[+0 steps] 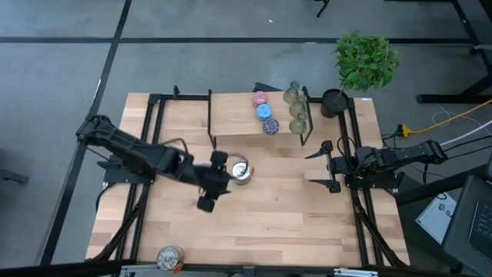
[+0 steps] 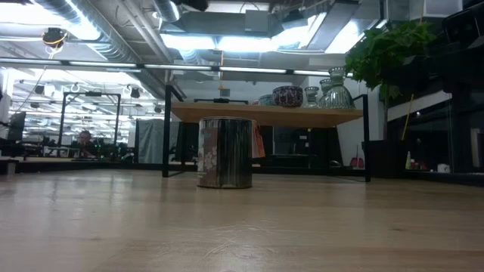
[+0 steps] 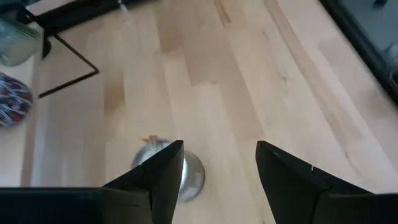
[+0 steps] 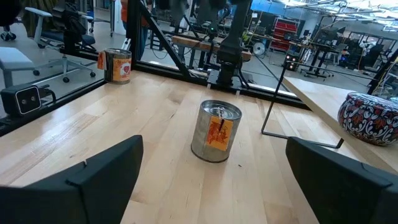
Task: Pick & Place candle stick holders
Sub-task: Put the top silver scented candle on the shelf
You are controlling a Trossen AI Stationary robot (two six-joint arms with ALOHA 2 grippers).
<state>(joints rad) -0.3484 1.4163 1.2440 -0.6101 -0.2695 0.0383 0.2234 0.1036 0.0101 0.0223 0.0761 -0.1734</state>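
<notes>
From overhead, one silvery holder stands upright near the middle of the tabletop, with the left pincer right at its 9 o'clock, fingers partly open, one up by the holder's 10 o'clock and the other down around 7 o'clock, so the can isn't between them. The left wrist view backs that up: both dark fingers are partly open and that holder peeks out partly behind one of them, not in the gap. The second silvery holder sits alone at the tabletop's 7 o'clock edge, and only the right wrist view shows its orange label, plus a matching orange tag on the middle one. The right pincer waits at 3 o'clock, opened wide, pointed toward the centre can. On the raised shelf at 12 o'clock, the overhead view gives a pink holder, a blue one and a purple-speckled one in a row, with three pale green glass ones lined up just at their 3 o'clock. The low view shows the centre can's mirror-like side and those glass ones up on the shelf, and part of the right arm at the upper right. A potted plant sits at 1 o'clock.
</notes>
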